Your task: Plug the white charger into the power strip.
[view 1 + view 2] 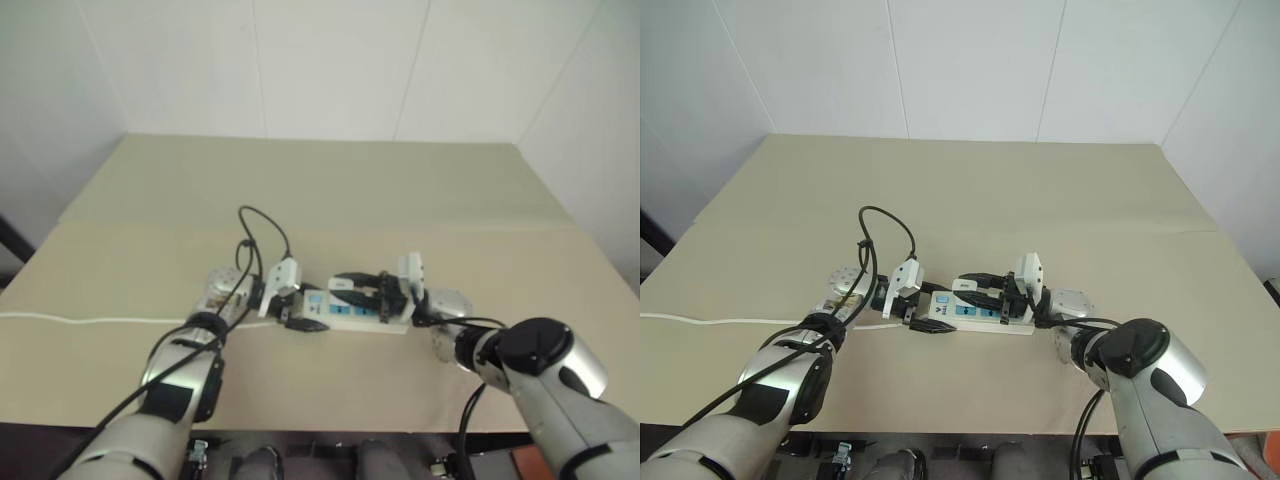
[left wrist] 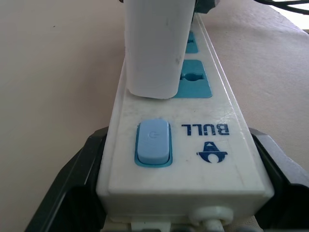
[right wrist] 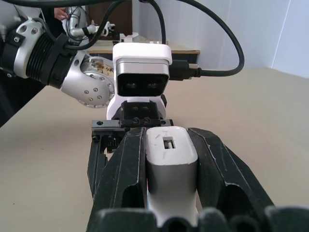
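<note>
Left eye view, beige table (image 1: 330, 190), white walls (image 1: 330, 60), possibly panelled

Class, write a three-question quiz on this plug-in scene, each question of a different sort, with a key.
1. True or false: the white charger lies loose on the table.
2. What does the left tool clamp?
A. the cord
B. the switch end of the power strip
C. the charger
3. Fill in: the strip's switch is coloured ____.

Key: 1 false, the right tool grips it over the strip. 2 B. 3 blue.
</note>
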`<state>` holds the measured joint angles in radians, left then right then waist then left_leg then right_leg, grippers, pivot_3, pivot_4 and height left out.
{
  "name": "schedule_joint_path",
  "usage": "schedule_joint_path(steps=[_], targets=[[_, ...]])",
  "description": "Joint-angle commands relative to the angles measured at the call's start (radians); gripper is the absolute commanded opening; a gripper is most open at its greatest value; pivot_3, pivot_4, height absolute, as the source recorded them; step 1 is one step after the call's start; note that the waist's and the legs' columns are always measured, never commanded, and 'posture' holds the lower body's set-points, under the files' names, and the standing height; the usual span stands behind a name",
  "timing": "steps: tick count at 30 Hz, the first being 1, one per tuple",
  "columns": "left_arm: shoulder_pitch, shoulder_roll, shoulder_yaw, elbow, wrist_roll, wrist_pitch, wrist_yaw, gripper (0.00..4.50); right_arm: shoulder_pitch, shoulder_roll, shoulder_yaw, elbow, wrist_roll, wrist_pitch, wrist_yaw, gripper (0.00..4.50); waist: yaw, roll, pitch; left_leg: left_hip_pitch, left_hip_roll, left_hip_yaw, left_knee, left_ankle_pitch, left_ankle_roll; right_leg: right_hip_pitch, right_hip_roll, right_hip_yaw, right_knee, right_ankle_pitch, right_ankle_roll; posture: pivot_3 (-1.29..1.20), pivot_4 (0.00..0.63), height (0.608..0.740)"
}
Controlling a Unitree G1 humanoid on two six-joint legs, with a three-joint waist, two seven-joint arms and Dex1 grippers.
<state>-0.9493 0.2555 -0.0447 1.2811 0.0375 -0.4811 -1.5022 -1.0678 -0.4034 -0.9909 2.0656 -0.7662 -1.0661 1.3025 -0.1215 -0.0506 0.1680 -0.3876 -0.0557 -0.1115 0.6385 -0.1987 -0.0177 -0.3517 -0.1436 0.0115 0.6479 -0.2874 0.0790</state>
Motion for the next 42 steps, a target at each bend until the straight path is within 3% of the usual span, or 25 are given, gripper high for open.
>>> schedule_joint_path(steps=[1, 6, 14, 24, 34, 42], targets=[[-0.016, 0.01, -0.005, -0.007, 0.007, -0.005, -0.006, 3.32, 0.064, 0.027, 0.142, 0.029, -0.069, 0.068, 0.015, 1.12, 0.0, -0.002, -0.001, 0.0, 0.0, 0.0, 0.0, 0.0, 0.0, 0.0, 0.0, 0.0, 0.0, 0.0, 0.0, 0.0, 0.15, 0.74], [-0.014, 0.011, -0.005, -0.008, 0.006, -0.004, -0.009, 3.32, 0.027, 0.034, 0.178, 0.029, -0.044, 0.19, 0.035, 1.12, -0.001, -0.004, -0.004, 0.001, 0.001, 0.0, 0.0, 0.0, 0.0, 0.0, 0.001, 0.0, 0.0, 0.0, 0.0, 0.0, 0.15, 0.74], [-0.009, 0.011, -0.005, -0.01, 0.004, -0.004, -0.009, 3.32, 0.033, 0.043, 0.206, 0.029, -0.008, 0.234, 0.034, 1.12, -0.003, -0.007, -0.009, 0.004, 0.001, 0.0, -0.005, 0.0, 0.0, 0.001, 0.001, 0.001, 0.0, 0.0, 0.0, 0.0, 0.15, 0.74], [-0.007, 0.014, -0.004, -0.01, 0.004, -0.007, -0.003, 3.32, 0.085, 0.043, 0.2, 0.029, 0.011, 0.083, 0.015, 1.12, -0.004, -0.007, -0.014, 0.005, 0.001, 0.0, -0.006, 0.0, 0.0, 0.001, 0.001, 0.001, -0.001, 0.0, 0.0, 0.0, 0.15, 0.74], [-0.009, 0.013, -0.003, -0.009, 0.008, -0.01, 0.002, 3.32, 0.07, 0.052, 0.215, 0.029, 0.038, 0.078, 0.002, 4.46, -0.002, -0.015, -0.019, 0.005, 0.003, 0.0, -0.006, 0.0, 0.0, 0.002, 0.002, 0.001, -0.001, 0.0, 0.0, 0.0, 0.15, 0.74], [-0.013, 0.015, -0.002, -0.007, 0.009, -0.004, 0.0, 3.32, 0.068, 0.044, 0.215, 0.029, 0.041, 0.057, -0.007, 4.49, -0.001, -0.015, -0.019, 0.005, 0.003, 0.0, -0.006, 0.0, 0.0, 0.002, 0.003, 0.001, -0.001, 0.0, 0.0, 0.0, 0.15, 0.74]])
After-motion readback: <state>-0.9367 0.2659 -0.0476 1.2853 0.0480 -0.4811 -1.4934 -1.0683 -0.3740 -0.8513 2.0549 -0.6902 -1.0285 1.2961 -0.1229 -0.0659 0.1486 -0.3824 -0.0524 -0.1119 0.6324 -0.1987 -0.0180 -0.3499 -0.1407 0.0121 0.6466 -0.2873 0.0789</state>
